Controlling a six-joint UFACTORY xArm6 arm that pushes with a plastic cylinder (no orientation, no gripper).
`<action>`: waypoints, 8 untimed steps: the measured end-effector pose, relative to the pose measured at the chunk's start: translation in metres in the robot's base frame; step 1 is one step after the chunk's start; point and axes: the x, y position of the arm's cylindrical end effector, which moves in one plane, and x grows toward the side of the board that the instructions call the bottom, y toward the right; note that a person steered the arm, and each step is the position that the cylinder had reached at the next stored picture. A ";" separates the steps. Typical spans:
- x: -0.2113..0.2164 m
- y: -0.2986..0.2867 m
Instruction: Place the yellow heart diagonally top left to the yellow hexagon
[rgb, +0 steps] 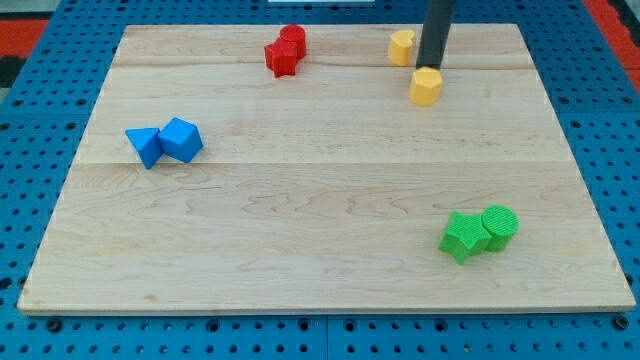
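Observation:
Two yellow blocks sit near the view's top, right of centre. The yellow hexagon (426, 87) lies just below my tip (432, 66), which touches or nearly touches its upper edge. The yellow heart (402, 46) lies up and to the left of the hexagon, close to the left side of the dark rod, with a small gap between the two blocks. The rod comes down from the view's top edge between them. The shapes are small and only roughly readable.
Two touching red blocks (286, 50) lie at the top centre. A blue triangle (146, 147) and a blue block (182, 139) touch at the left. A green star-like block (461, 237) and a green cylinder (499, 226) touch at the lower right. The wooden board (320, 200) lies on blue pegboard.

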 end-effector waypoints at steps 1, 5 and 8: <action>0.012 -0.004; -0.091 -0.007; -0.027 -0.010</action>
